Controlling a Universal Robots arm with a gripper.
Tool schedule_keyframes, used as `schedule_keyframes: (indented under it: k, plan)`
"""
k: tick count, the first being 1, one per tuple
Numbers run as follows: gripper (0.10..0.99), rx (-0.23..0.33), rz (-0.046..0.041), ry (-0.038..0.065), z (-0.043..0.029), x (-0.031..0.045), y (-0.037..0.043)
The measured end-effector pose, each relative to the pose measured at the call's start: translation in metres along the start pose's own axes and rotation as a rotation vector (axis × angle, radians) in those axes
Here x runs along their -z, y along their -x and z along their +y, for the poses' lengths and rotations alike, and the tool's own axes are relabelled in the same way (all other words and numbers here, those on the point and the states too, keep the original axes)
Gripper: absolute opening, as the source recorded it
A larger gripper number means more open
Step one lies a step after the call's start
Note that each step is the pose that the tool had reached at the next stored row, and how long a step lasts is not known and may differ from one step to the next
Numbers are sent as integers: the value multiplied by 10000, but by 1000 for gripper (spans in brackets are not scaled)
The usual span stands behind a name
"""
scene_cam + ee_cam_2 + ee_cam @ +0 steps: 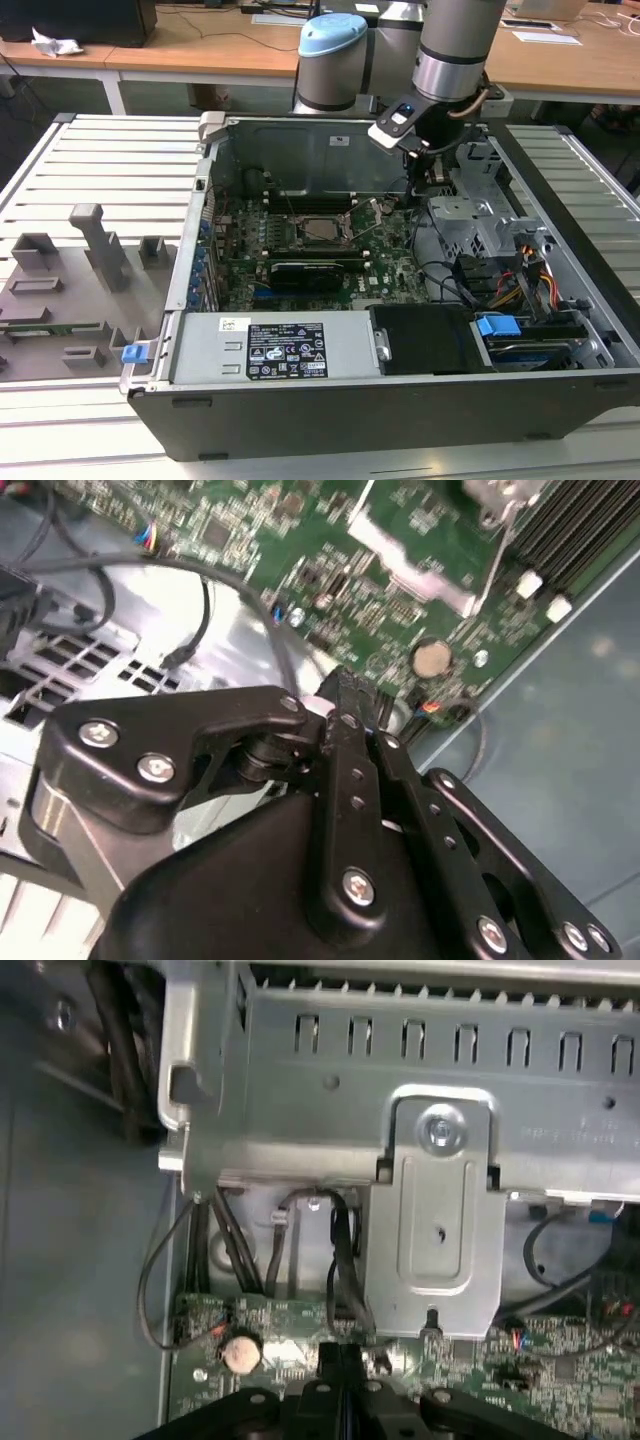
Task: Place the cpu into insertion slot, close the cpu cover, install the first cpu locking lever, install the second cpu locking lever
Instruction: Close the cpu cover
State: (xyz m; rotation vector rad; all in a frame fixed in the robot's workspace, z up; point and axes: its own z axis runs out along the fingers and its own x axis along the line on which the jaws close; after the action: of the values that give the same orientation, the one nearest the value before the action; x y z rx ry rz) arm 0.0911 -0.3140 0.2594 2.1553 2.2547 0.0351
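I see gripper [340, 1365] low over green circuit board [390, 265] inside open computer case [400, 410], at board's far corner on exterior view's right, beside coin battery [240, 1353]. Jaws pressed together, nothing visible between. Cpu [322, 230] sits in socket [300, 232] mid-board, well apart from gripper.

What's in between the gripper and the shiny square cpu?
In the exterior view, green circuit board and a thin silver lever lie between the gripper and the cpu.
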Motion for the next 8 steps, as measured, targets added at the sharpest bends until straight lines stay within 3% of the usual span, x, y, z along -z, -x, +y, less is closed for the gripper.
schedule_keyframes:
  k: [2, 8]
  plan:
    - [106, -13, 1, 1, -54, -28, -12]
    - [106, 27, 2, 3, -103, -113, -13]
